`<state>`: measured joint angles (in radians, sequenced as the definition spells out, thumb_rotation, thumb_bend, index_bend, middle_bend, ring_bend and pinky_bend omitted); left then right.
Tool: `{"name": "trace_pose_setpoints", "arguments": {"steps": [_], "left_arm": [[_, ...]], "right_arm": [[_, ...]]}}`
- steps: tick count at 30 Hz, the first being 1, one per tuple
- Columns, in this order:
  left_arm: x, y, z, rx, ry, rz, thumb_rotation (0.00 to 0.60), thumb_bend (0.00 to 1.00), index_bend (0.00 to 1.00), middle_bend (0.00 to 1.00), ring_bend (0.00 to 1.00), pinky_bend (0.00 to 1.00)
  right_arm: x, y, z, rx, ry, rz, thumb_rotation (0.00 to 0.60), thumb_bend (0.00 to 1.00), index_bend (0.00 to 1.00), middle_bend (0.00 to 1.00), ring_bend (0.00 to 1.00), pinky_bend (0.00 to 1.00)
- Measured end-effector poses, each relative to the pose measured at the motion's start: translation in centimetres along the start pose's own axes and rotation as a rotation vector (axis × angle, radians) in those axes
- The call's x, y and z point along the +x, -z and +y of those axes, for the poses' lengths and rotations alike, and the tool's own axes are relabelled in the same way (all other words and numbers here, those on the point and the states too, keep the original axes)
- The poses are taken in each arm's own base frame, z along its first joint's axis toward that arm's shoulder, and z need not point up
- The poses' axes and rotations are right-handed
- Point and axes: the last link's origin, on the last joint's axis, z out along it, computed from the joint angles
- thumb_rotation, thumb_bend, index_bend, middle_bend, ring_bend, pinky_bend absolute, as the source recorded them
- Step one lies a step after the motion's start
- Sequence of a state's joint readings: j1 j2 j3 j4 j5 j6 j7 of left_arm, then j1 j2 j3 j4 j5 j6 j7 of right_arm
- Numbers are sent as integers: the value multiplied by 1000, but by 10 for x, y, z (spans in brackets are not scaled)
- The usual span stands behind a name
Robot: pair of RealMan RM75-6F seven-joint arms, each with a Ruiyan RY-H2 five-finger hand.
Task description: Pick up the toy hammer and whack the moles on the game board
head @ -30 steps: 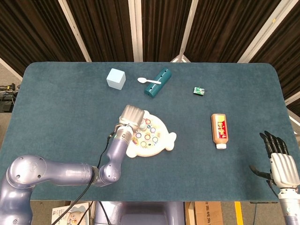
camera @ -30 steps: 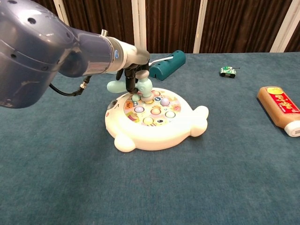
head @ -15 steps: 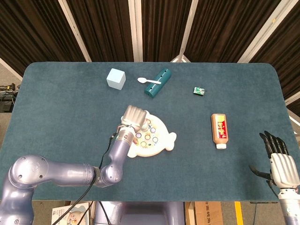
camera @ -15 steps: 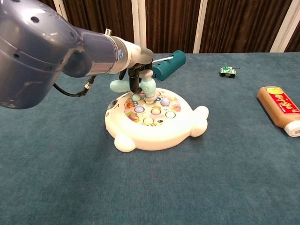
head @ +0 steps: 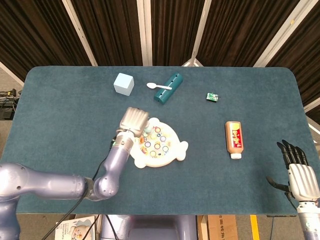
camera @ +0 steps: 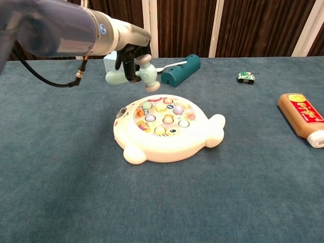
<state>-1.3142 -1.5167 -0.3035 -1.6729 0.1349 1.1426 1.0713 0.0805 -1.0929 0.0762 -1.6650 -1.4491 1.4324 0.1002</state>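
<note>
Left robot hand [camera: 129,55] holds toy hammer [camera: 132,76] raised above game board [camera: 167,131].

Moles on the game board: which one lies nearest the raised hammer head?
The green mole at the board's far-left edge. It sits almost under the toy hammer in the left hand; the rest lie further right or nearer the camera.

Game board [camera: 167,139]: cream-white body; moles [camera: 167,117] pastel purple, yellow, green, pink. Toy hammer [camera: 132,75]: mint green. Table [head: 60,115]: dark teal cloth. Cube [head: 123,83]: pale blue. Bottle [head: 233,138]: brown, red-and-yellow label, white cap.
</note>
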Motion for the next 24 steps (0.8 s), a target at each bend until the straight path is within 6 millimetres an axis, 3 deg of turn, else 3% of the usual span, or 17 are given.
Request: {"name": "trace_pose_setpoints", "arguments": {"steps": [5, 15, 24], "left_arm": [[-13, 15, -31, 32, 23, -24, 600, 741, 609, 463, 354, 444], [-69, 47, -97, 108, 37, -111, 600, 736, 598, 463, 354, 444], [-106, 62, -127, 140, 56, -138, 600, 727, 578, 458, 354, 444]], "right_arm": [[-1, 0, 0, 3, 10, 0, 600, 191, 0, 0, 0, 0], [-2, 1, -2, 17, 33, 3, 600, 191, 0, 0, 0, 0], [-3, 2, -4, 29, 36, 3, 600, 191, 0, 0, 0, 0]]}}
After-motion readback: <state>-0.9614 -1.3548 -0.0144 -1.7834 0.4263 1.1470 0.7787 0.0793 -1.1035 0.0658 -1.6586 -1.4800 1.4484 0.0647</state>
